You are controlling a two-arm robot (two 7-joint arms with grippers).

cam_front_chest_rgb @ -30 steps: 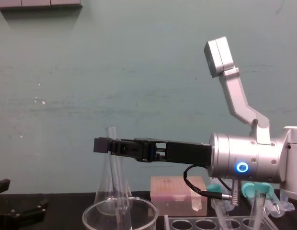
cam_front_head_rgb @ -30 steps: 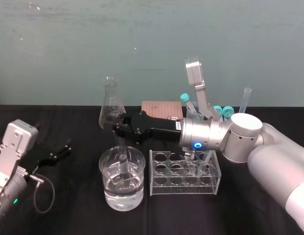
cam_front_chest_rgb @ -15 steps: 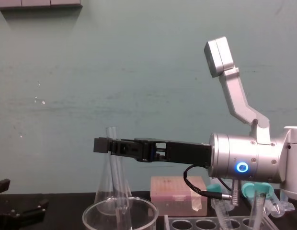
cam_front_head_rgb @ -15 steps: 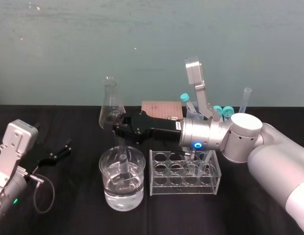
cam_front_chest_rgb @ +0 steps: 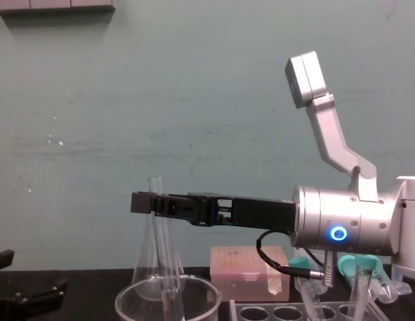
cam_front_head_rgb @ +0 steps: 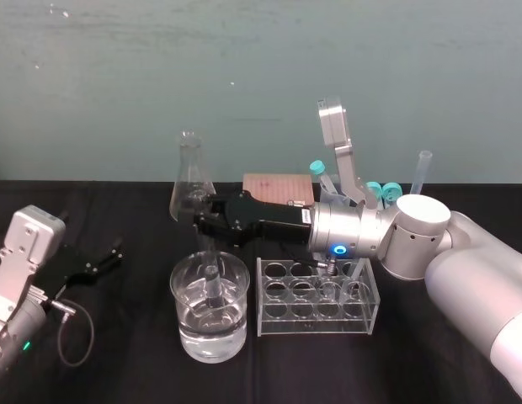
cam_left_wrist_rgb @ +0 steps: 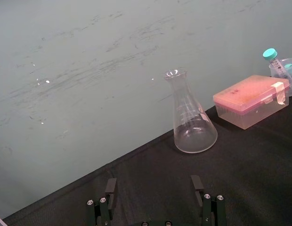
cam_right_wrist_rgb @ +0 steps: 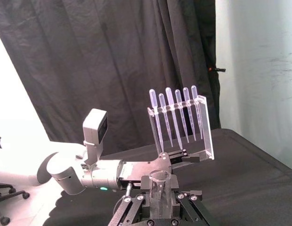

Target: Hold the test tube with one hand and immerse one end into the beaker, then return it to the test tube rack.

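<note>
One arm is doing the work. The right gripper (cam_front_head_rgb: 203, 224) reaches in from the right above the beaker (cam_front_head_rgb: 184, 330), its black fingers closed on the upper part of the test tube (cam_front_head_rgb: 212, 283). The tube stands nearly upright, and its rounded lower end is down inside the beaker, apparently below the water line. From the chest view the tube's open mouth sticks up just above the fingers.

Over the last second almost nothing has moved: gripper, tube and beaker sit where they were, with no visible rise or drop. I read that as a pause at the bottom of the dip, so the immersion step looks done or as good as done.

What is left is the return. The rack (cam_front_head_rgb: 268, 325) stands just to the right of the beaker, with open holes along its near row. The tube will need to be lifted straight up until its tip clears the thick rim, then carried right and lowered into a hole.

The left gripper (cam_left_wrist_rgb: 153, 184) is held above the table at the far left, fingers spread open and holding nothing, well apart from the flask (cam_front_head_rgb: 190, 178).
</note>
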